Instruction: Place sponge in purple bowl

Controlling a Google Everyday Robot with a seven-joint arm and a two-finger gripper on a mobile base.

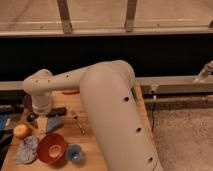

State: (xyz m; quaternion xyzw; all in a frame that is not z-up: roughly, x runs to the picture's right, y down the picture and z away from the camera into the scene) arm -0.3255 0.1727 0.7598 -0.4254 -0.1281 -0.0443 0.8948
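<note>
Casing of smooth cream plastic covers the robot arm, whose thick forearm rises from the lower right of the view, bends at a broad elbow and runs leftward as a thinner link to a rounded wrist joint. From that joint the last link drops straight down, so the pincer hangs pointing at the wooden surface, close above it near its left end. Whether the pincer is apart or together cannot be told. A flat blue sponge-like pad lies on the surface just beside the pincer, to its right in the view. A dark purplish bowl shows partly behind the wrist, farther back. Nearer the front edge sit an orange ball, a crumpled grey-violet cloth, a round red-orange bowl and a small blue cup.
</note>
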